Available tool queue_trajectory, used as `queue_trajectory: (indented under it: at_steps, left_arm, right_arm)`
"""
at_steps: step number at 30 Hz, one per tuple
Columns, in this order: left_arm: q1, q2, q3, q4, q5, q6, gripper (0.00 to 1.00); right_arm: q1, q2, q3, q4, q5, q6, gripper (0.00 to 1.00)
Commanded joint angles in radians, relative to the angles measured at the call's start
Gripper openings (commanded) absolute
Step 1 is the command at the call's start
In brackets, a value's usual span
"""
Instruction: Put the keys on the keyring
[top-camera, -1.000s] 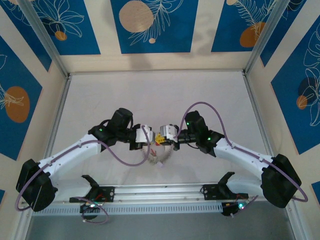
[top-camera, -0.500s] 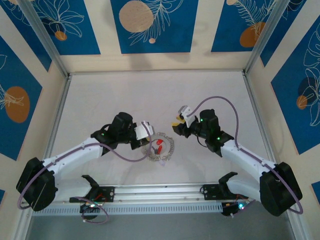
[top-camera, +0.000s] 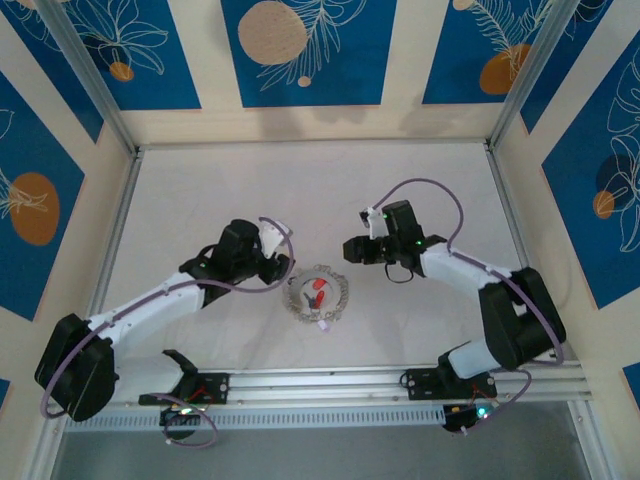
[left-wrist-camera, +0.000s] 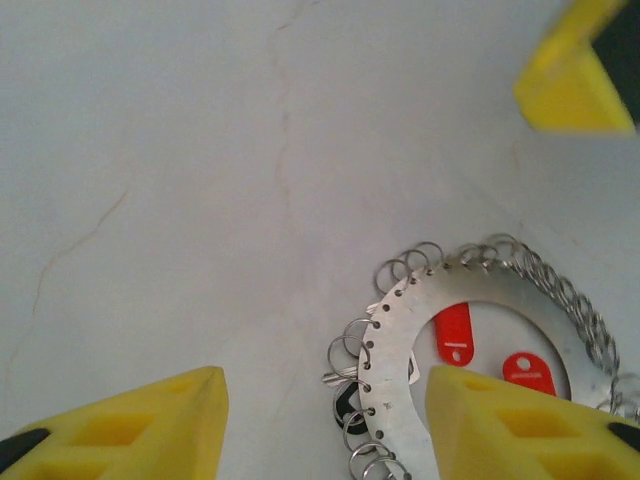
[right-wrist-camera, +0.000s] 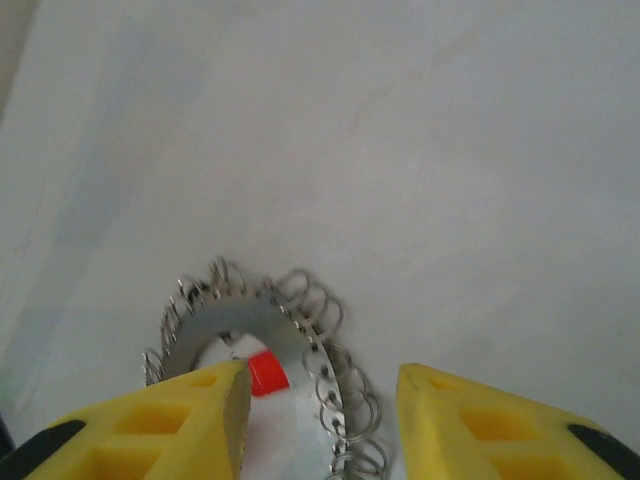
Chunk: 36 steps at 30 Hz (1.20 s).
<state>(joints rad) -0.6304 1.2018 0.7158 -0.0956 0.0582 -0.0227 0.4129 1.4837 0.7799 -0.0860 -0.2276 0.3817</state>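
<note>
Keyring (top-camera: 318, 296) lies flat on the white table (top-camera: 300, 190), near mid-table, between the two grippers and touching neither. In the left wrist view it is a flat grey metal ring (left-wrist-camera: 408, 335) with small wire loops (left-wrist-camera: 356, 337) along its rim. Two red-headed keys (left-wrist-camera: 454, 333) lie inside its open centre. A dark-headed key (left-wrist-camera: 346, 405) sits at the outer rim among the loops.

Left gripper (top-camera: 283, 264) is just left of the ring, fingers (left-wrist-camera: 130, 425) spread wide with nothing between them.

Right gripper (top-camera: 350, 250) is up and right of the ring, likewise spread and empty. In the right wrist view, the ring (right-wrist-camera: 255, 322) lies ahead of its fingers (right-wrist-camera: 500, 420).
</note>
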Motion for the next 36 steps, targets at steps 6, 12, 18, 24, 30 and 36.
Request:
queue_trajectory:
  at_steps: [6, 12, 18, 24, 30, 36]
  left_arm:
    - [0.008, 0.056, -0.038, -0.065, 0.121, -0.428, 0.61]
    - [0.003, 0.094, -0.108, -0.069, 0.196, -0.565, 0.62]
    - [-0.006, 0.166, -0.117, -0.066, 0.201, -0.58, 0.62]
    - [-0.006, 0.278, -0.046, -0.076, 0.191, -0.543, 0.6]
    - [-0.004, 0.376, 0.066, -0.145, 0.138, -0.442, 0.54]
    - [0.0, 0.44, 0.169, -0.228, 0.078, -0.316, 0.43]
  right_arm:
    - [0.025, 0.189, 0.084, -0.141, -0.195, 0.026, 0.45]
    - [0.041, 0.214, 0.045, -0.13, -0.243, 0.058, 0.45]
    - [0.076, 0.21, -0.001, -0.106, -0.269, 0.093, 0.44]
    - [0.137, 0.175, -0.072, -0.019, -0.328, 0.16, 0.41]
    - [0.198, 0.143, -0.151, 0.171, -0.394, 0.301, 0.41]
    - [0.152, 0.009, -0.198, 0.134, -0.247, 0.297, 0.41]
